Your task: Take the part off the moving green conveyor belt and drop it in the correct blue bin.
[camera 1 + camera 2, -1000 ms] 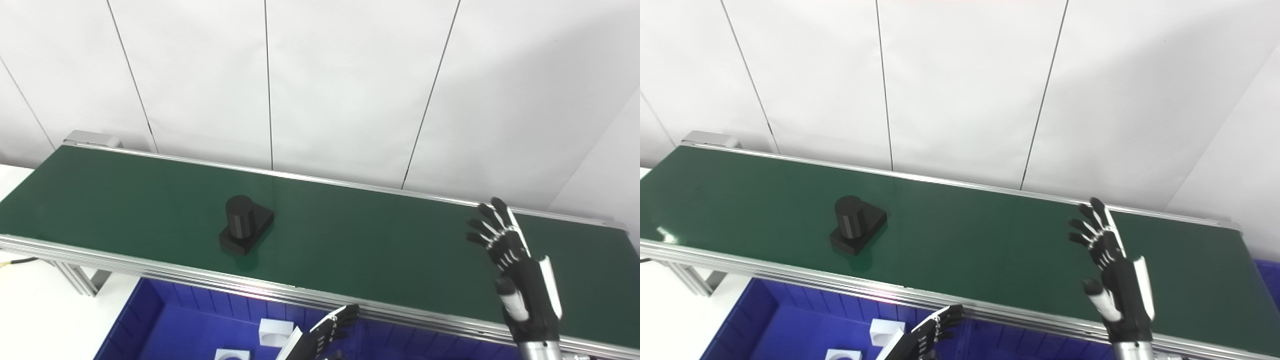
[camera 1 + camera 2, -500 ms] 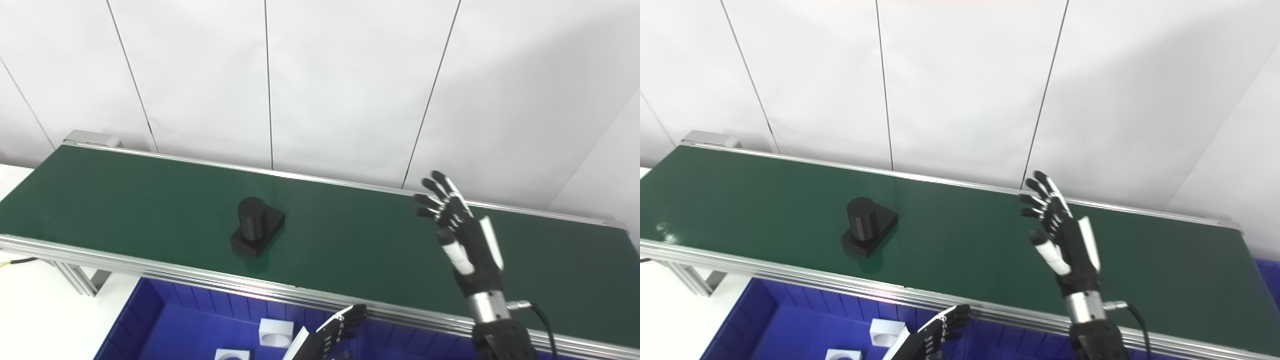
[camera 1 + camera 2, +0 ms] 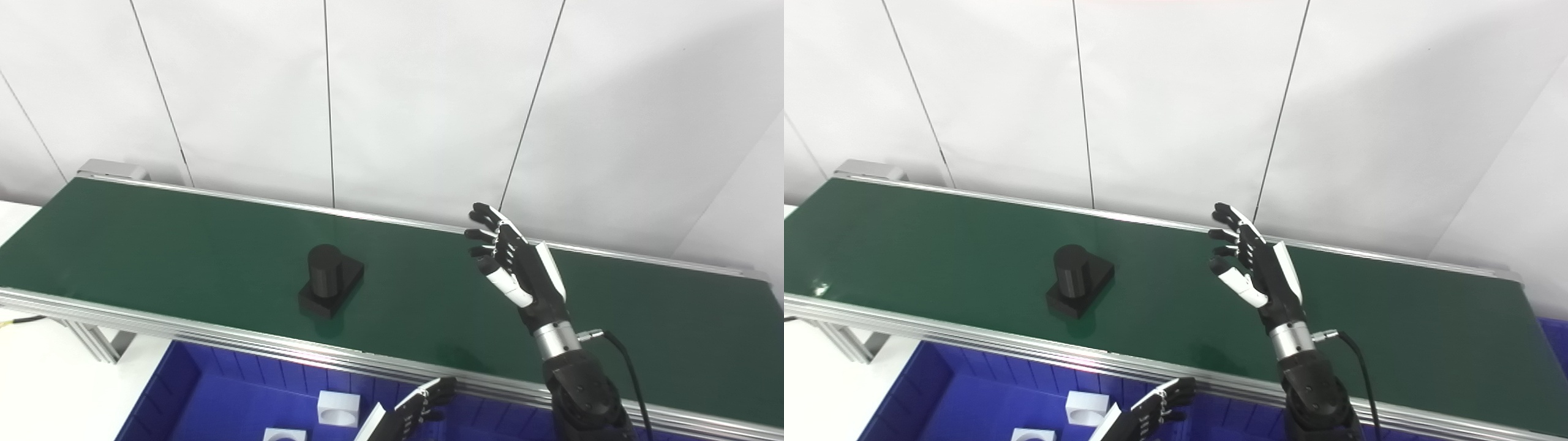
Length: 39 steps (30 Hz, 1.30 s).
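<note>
Black part [image 3: 329, 280], a cylinder on a square base, sits on green conveyor belt [image 3: 184, 245], right hand [image 3: 514, 263] raised well to its right, fingers spread, empty, left hand [image 3: 416, 409] low over blue bin [image 3: 202, 392], fingers apart, 2 white blocks [image 3: 337, 408] inside.

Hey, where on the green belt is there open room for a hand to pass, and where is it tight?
The green belt is bare from its left end to the black part, and again between the part and the open right hand. Right of that hand it is bare too. Tightest is the blue bin, where white blocks lie beside the left hand.
</note>
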Tool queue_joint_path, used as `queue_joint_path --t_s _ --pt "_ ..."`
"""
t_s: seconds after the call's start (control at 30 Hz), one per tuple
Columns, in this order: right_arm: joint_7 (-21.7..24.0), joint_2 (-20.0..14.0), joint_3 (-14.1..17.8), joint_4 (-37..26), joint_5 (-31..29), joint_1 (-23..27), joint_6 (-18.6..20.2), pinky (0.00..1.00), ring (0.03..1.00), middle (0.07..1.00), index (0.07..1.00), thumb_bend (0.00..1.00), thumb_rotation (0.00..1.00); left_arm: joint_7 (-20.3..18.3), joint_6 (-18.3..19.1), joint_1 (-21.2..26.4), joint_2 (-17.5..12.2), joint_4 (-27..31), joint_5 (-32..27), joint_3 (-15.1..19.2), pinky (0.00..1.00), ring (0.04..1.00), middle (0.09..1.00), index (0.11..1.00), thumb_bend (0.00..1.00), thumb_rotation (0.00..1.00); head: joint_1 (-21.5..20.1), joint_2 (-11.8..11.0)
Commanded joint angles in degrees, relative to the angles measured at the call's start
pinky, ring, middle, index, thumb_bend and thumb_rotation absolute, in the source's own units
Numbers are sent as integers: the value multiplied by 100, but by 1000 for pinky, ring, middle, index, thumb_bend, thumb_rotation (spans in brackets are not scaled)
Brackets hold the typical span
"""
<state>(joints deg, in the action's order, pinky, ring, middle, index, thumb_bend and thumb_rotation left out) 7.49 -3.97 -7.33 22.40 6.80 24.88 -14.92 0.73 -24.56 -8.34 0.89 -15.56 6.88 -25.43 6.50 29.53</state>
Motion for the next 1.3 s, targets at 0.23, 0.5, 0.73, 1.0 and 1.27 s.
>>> queue_joint_path --t_s 0.23,0.5,0.73,1.0,1.27 --pt "-53 68 -136 468 165 537 -414 747 816 855 853 835 728 522 -236 105 156 182 295 -392 784 855 862 870 859 870 263 9" --pt "89 132 -291 846 198 775 -250 733 837 895 873 848 643 787 -236 102 78 269 424 -690 764 840 861 866 864 867 359 50" --pt "104 191 -588 1156 556 1100 -91 702 819 882 897 879 578 909 -236 124 12 312 540 -860 782 855 877 878 844 881 394 59" --pt "100 272 -939 1261 1122 1395 414 787 840 897 902 934 628 990 -236 124 41 321 569 -1004 780 853 870 880 826 871 429 101" --pt "-230 363 -1356 1643 1921 1670 682 677 807 876 890 938 604 1052 -236 28 115 358 692 -1091 762 843 864 877 839 859 501 132"
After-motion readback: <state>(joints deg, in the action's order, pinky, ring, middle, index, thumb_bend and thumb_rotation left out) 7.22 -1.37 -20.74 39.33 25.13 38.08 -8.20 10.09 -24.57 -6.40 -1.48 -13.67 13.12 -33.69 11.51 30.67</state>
